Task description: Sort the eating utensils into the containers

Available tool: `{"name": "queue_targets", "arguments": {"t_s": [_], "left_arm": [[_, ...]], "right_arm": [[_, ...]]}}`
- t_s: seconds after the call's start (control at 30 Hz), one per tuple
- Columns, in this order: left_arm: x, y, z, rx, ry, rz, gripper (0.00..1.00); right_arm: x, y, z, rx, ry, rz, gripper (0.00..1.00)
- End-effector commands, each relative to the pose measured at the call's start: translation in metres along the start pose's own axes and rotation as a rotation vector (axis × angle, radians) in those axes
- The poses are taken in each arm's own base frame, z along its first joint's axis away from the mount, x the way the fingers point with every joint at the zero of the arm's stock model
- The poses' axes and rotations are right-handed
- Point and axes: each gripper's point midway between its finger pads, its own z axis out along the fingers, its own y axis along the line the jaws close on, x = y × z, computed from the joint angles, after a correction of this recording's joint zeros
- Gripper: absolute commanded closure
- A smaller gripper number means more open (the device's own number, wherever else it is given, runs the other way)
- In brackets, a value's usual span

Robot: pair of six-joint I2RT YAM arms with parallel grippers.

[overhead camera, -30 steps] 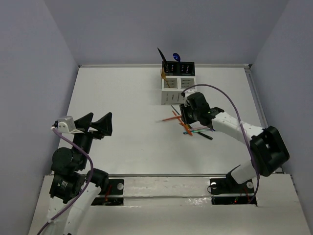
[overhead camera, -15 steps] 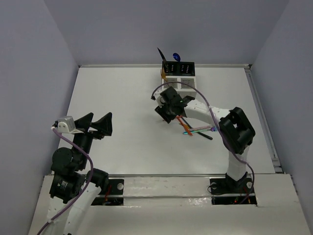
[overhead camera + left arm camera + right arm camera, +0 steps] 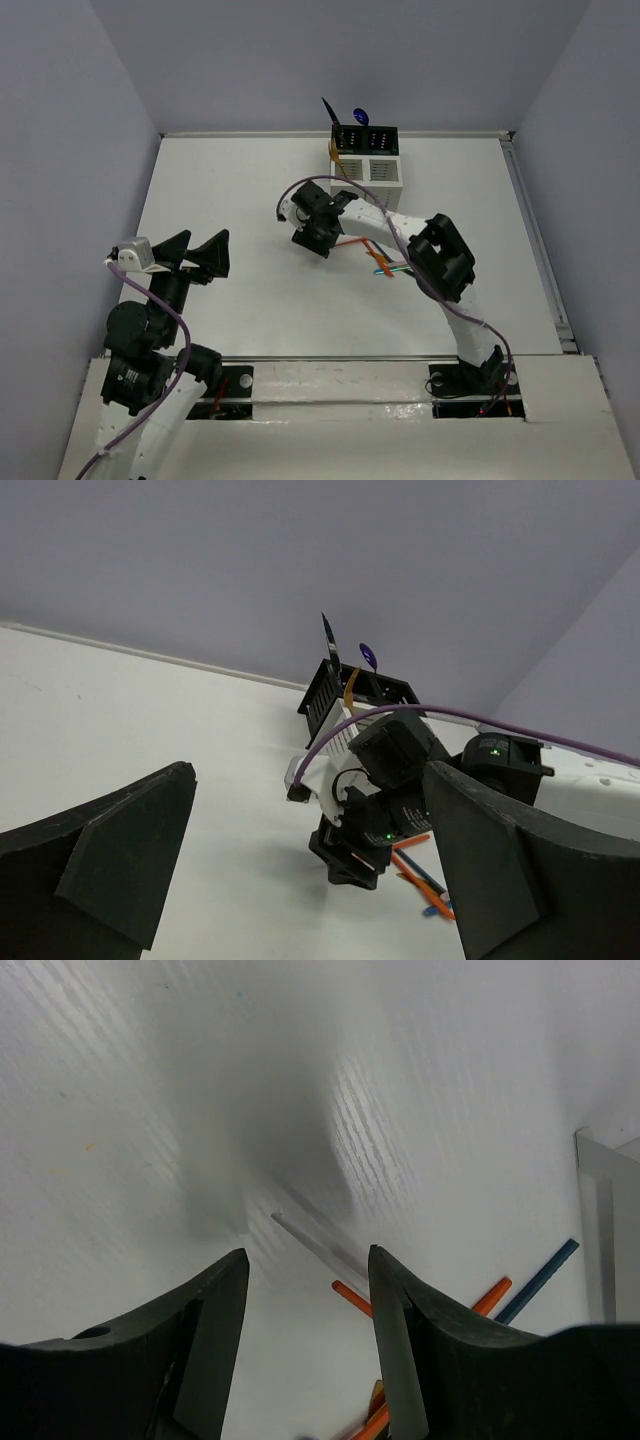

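The containers (image 3: pixel 365 165) stand at the back centre, a black utensil (image 3: pixel 328 110), a blue spoon (image 3: pixel 360 116) and a gold utensil (image 3: pixel 340 160) sticking out of them. Loose utensils (image 3: pixel 378 258), orange-red and blue among them, lie in a pile on the table. My right gripper (image 3: pixel 312 236) hovers just left of the pile, open and empty. In the right wrist view its jaws (image 3: pixel 305 1260) frame a thin silver utensil (image 3: pixel 310 1243) and an orange-red handle (image 3: pixel 352 1298). My left gripper (image 3: pixel 197 251) is open and empty, far to the left, raised above the table.
The white table (image 3: pixel 230 190) is walled at the back and sides. A purple cable (image 3: pixel 390 225) loops over my right arm. In the left wrist view the containers (image 3: pixel 350 695) and the right arm (image 3: pixel 385 800) show between the open fingers (image 3: pixel 120 850).
My right arm has swung left, from over the utensil pile to just left of it, its gripper staying open. The left arm has not moved.
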Motion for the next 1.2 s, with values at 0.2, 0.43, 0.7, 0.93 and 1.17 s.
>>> {"name": "queue_targets", "arguments": {"t_s": [0.2, 0.43, 0.7, 0.93, 1.17], "left_arm": [[-0.006, -0.006, 0.0, 0.029, -0.024, 0.0, 0.01], [-0.006, -0.005, 0.0, 0.026, -0.021, 0.0, 0.01], [-0.004, -0.006, 0.002, 0.027, -0.016, 0.001, 0.01], [-0.003, -0.005, 0.002, 0.025, -0.014, 0.002, 0.01], [-0.003, -0.005, 0.002, 0.026, -0.013, 0.002, 0.01]], "right_arm": [[-0.003, -0.005, 0.011, 0.032, 0.055, -0.089, 0.43], [-0.005, -0.004, 0.024, 0.025, 0.053, -0.104, 0.53], [-0.005, -0.006, 0.03, 0.034, 0.05, -0.13, 0.63], [-0.005, -0.015, 0.032, 0.079, 0.042, -0.166, 0.77], [-0.018, -0.025, 0.023, 0.134, -0.022, -0.177, 0.96]]}}
